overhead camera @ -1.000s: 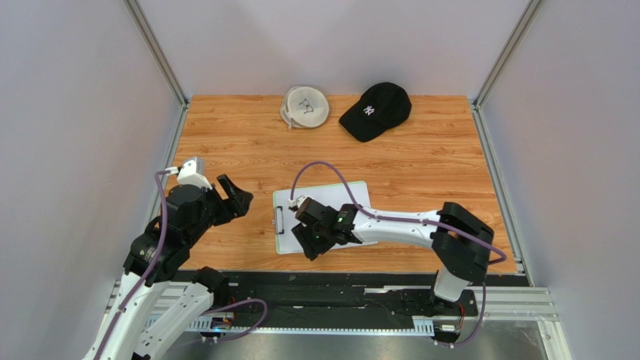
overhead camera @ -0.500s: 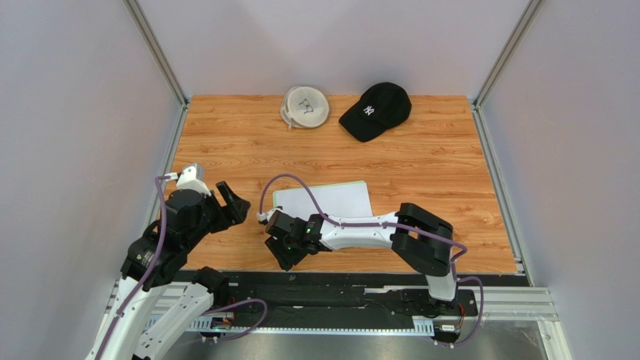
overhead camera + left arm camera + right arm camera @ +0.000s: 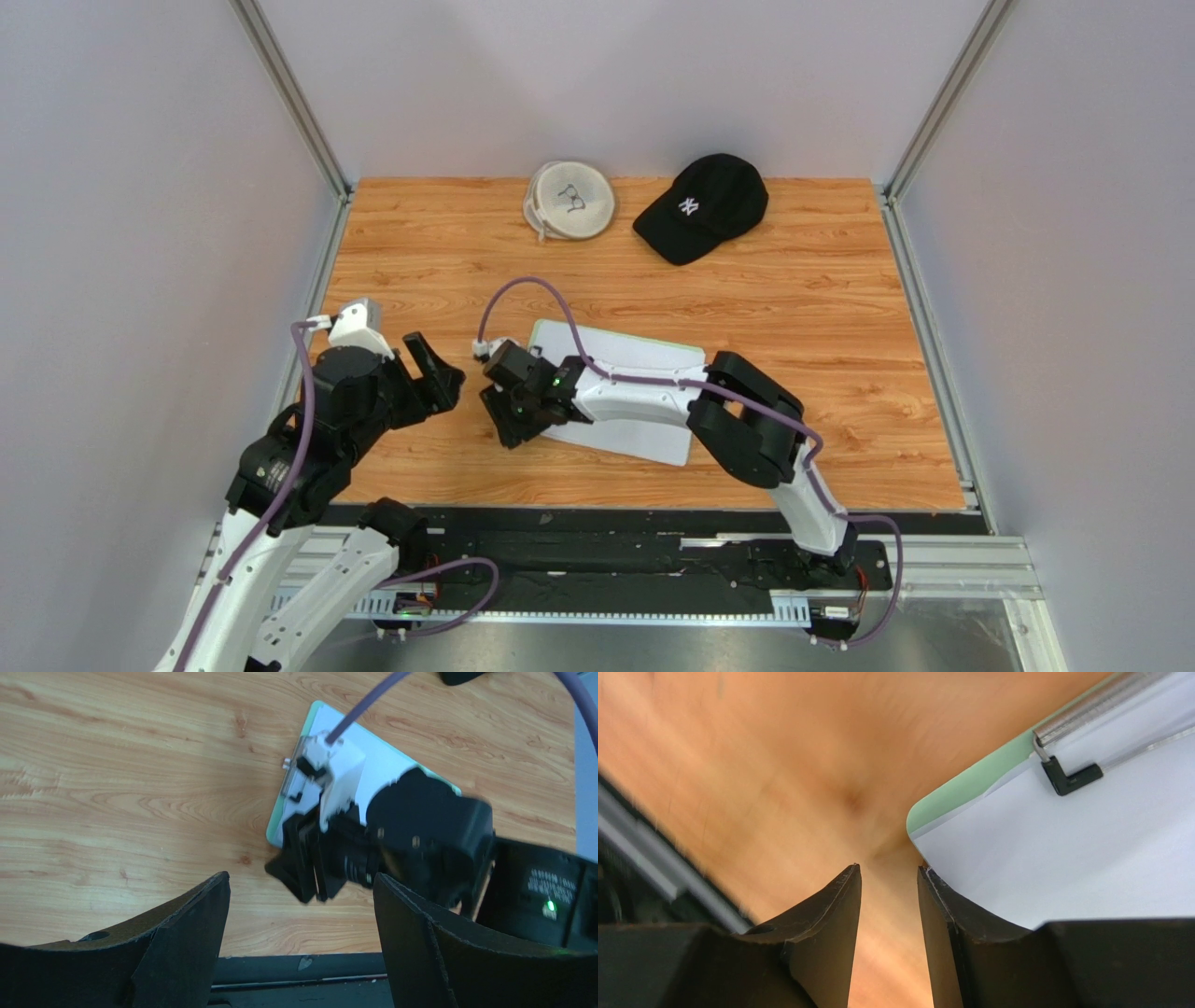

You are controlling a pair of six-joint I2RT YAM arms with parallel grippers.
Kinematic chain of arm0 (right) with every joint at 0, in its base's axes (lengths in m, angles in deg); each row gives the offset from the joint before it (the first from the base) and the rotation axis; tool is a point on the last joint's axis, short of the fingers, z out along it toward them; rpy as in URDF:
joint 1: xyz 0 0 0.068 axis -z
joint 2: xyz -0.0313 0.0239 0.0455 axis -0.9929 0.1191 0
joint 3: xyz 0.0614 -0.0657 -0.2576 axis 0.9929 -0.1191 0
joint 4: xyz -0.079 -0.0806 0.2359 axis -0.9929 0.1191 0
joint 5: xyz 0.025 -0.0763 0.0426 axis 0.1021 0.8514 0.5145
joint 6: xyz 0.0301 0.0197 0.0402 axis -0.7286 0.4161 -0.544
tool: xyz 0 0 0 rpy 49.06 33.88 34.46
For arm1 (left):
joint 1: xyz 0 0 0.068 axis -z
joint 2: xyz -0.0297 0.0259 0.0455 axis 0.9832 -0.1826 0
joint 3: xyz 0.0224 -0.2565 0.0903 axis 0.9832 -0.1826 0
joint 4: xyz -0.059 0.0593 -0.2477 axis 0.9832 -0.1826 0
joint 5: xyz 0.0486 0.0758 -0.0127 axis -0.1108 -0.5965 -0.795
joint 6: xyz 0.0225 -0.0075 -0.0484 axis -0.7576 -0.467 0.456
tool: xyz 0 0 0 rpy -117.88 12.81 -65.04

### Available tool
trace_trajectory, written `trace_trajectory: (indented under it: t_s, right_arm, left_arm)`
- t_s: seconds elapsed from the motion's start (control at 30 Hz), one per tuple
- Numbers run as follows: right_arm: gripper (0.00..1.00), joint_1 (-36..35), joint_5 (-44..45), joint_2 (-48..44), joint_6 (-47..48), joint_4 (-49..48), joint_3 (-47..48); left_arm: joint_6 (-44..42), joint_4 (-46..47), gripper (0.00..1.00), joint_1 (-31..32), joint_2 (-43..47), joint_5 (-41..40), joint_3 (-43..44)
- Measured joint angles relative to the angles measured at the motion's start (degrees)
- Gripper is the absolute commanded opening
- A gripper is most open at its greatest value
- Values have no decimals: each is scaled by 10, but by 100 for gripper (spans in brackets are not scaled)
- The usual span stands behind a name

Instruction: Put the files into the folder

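Note:
The folder (image 3: pixel 648 343), a pale mint-green clipboard, lies flat and askew on the wooden table with white paper, the files (image 3: pixel 638 420), on top. Its metal clip (image 3: pixel 295 777) is at the left short end. My right gripper (image 3: pixel 502 417) sits low at that clip end, just off the folder's near-left corner (image 3: pixel 948 791). Its jaws stand a narrow gap apart with only wood between them (image 3: pixel 889 870). The files (image 3: pixel 1088 847) and clip (image 3: pixel 1074 777) show to its right. My left gripper (image 3: pixel 438 367) is wide open and empty, left of the right gripper (image 3: pixel 300 878).
A black cap (image 3: pixel 701 207) and a round white object (image 3: pixel 571 199) lie at the table's back edge. The black base rail (image 3: pixel 631 525) runs along the near edge. Metal frame posts and grey walls close in both sides.
My right gripper has swept left along the folder to its clip end. The folder with its paper has shifted back and turned askew. The left arm has barely moved.

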Motion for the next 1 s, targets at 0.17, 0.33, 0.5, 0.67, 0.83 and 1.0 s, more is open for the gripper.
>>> trace_trajectory:
  t_s: [0.17,0.33,0.5,0.67,0.83,1.0]
  right_arm:
    - [46,91,5,64,5,-11,91]
    - [65,184,-78,107,2,-9,167]
    - [78,222,-131,13,-2,-10,82]
    - [88,246,-136,-141,16,1,-6]
    - [91,389,-116,-213,43,-11,-94]
    - [92,514,-62,-193,54,18,-179]
  left_arm:
    - [-8,2,83,0,-15,-9,19]
    - [-8,5,83,0,-31,-18,20]
    - [14,21,81,0,-53,-19,-5]
    - [28,85,71,0,-132,32,-49]
    - [35,192,51,4,-339,123,-60]
    - [33,251,48,27,-515,134,-54]
